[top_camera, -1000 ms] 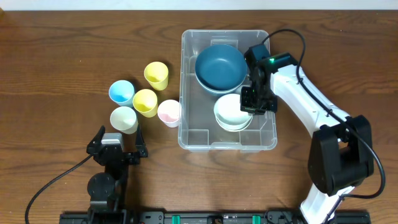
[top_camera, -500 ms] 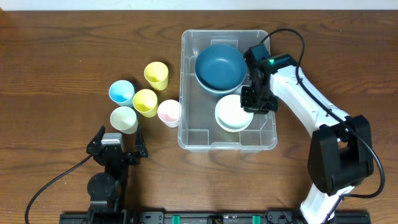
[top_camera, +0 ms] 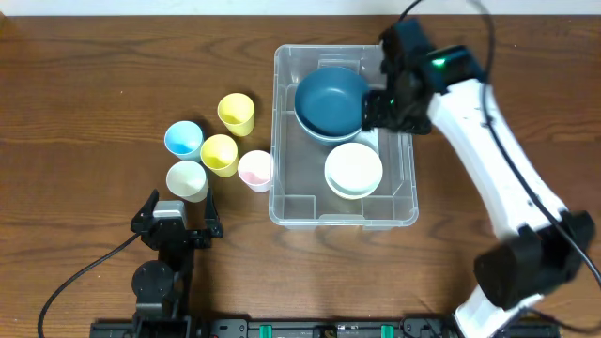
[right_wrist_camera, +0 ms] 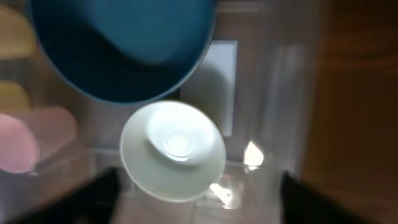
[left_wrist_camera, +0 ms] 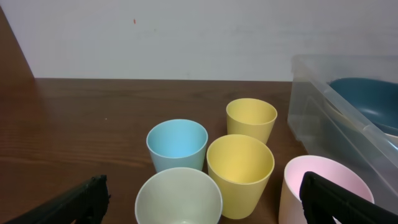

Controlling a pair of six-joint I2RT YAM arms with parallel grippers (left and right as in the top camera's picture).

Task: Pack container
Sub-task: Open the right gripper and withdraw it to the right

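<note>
The clear container (top_camera: pixel 343 222) stands in the middle of the table and holds a large blue bowl (top_camera: pixel 329 101) at the back and a white bowl (top_camera: pixel 353 170) in front of it. My right gripper (top_camera: pixel 385 99) hangs open above the container's back right part, holding nothing. In the right wrist view the open right gripper (right_wrist_camera: pixel 199 199) looks down on the white bowl (right_wrist_camera: pixel 173 149), the blue bowl (right_wrist_camera: pixel 124 43) and the container's white label (right_wrist_camera: pixel 217 81). My left gripper (top_camera: pixel 177 214) rests open near the front left, just before the cups.
Several cups stand left of the container: a blue cup (top_camera: pixel 183 139), two yellow cups (top_camera: pixel 236 114) (top_camera: pixel 219 154), a pale green cup (top_camera: pixel 187 179) and a pink cup (top_camera: pixel 254 170) against the container's wall. The left wrist view shows the pale green cup (left_wrist_camera: pixel 179 199) nearest.
My right gripper has opened and let go of the white bowl, which now lies flat in the container. The right arm has risen and moved toward the back. The left arm is unmoved.
</note>
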